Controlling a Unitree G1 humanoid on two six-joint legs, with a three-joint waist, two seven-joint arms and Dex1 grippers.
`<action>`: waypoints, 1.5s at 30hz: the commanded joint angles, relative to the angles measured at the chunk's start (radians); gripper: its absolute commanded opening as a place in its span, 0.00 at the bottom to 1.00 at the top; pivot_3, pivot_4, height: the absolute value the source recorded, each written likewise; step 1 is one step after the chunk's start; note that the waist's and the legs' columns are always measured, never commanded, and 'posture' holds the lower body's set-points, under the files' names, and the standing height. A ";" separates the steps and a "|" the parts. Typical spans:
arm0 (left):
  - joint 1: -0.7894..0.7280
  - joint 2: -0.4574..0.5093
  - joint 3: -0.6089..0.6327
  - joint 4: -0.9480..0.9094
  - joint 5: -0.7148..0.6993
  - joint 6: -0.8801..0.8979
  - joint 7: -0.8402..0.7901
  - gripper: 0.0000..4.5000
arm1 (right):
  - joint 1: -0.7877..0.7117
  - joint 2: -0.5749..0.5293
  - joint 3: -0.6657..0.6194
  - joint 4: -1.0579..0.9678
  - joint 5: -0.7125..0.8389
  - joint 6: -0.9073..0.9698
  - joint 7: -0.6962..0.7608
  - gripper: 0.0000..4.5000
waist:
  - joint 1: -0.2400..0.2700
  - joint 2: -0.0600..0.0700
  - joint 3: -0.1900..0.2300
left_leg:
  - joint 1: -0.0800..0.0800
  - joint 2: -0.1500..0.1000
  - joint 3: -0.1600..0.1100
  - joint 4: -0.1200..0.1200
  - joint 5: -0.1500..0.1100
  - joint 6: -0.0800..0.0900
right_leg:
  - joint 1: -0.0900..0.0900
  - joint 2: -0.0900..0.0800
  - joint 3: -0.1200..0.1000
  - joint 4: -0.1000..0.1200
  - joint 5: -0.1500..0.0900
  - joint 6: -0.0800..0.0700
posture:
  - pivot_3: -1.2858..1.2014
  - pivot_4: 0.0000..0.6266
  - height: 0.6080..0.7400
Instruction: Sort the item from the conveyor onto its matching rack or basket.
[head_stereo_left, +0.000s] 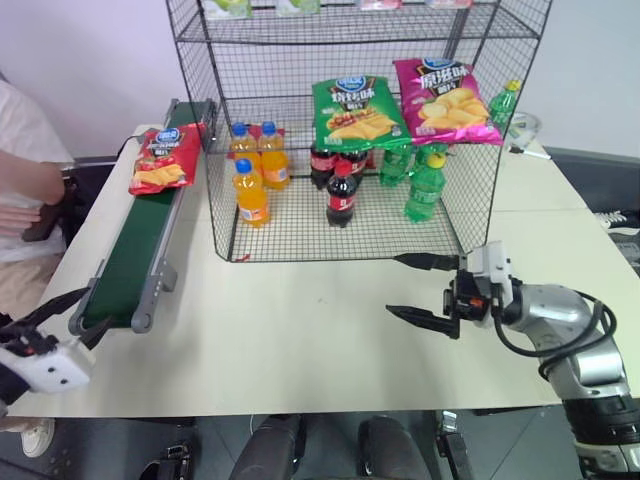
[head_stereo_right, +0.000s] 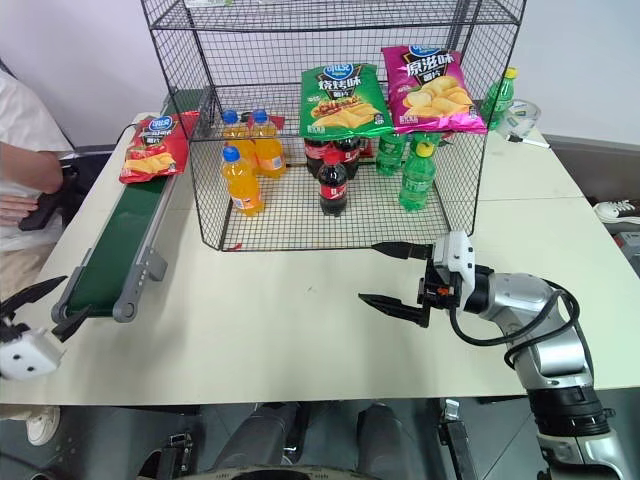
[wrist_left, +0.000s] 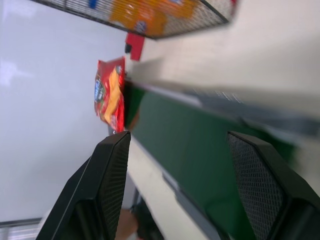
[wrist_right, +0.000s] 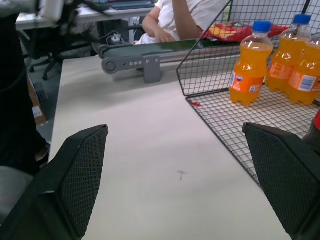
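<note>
- The red chip bag (head_stereo_left: 166, 157) lies flat at the far end of the conveyor (head_stereo_left: 140, 245), hanging a little over the belt's left rail, just beside the left wall of the rack (head_stereo_left: 350, 120).
- The conveyor runs along the left side of the table (head_stereo_left: 300, 330), its near roller end close to the table's front edge.
- The left gripper (head_stereo_left: 50, 318) hangs low at the near left corner of the table, just in front of the conveyor's near end, with its fingers part open and nothing between them. From its wrist camera, the green belt sits in the gap between the two fingers and the red bag beyond the left finger's tip, well ahead.
- The right gripper (head_stereo_left: 428, 290) hovers over bare table in front of the rack's right half, pointing leftward across the table; its fingers are spread wide, holding nothing.
- Inside the rack, a green chip bag (head_stereo_left: 356, 110) and a magenta chip bag (head_stereo_left: 443, 100) rest side by side on a middle tier.
- On the bottom tier stand orange soda bottles (head_stereo_left: 255, 170) at the left, cola bottles (head_stereo_left: 340, 185) in the middle and green bottles (head_stereo_left: 420, 180) at the right.
- A person in a white top (head_stereo_left: 20, 170) sits beyond the table's left edge, an arm reaching toward the conveyor side.
</note>
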 joint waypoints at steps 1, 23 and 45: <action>0.049 0.026 0.095 -0.024 0.183 -0.039 0.177 0.71 | -0.021 0.007 -0.005 0.014 0.000 -0.021 0.015 1.00 | 0.002 0.000 0.000 | 0.000 0.000 0.000 0.000 0.000 0.000 | 0.000 0.000 0.000 0.000 0.000 0.000 | 0.52 0.24 1.00; 0.061 0.059 -0.153 0.015 0.369 0.191 0.583 0.71 | -0.051 0.022 0.007 0.032 -0.022 -0.026 0.020 1.00 | -0.002 0.000 0.000 | 0.001 0.000 0.000 0.001 -0.001 -0.002 | 0.000 0.001 -0.001 0.004 0.001 0.001 | 0.52 0.24 1.00; 0.133 0.034 -0.226 -0.071 0.315 0.299 0.613 0.71 | -0.079 0.022 0.006 0.035 -0.018 -0.025 0.034 1.00 | -0.002 -0.001 -0.001 | 0.002 0.000 0.000 0.001 -0.001 -0.002 | 0.000 0.001 -0.001 0.004 0.001 0.001 | 0.52 0.24 1.00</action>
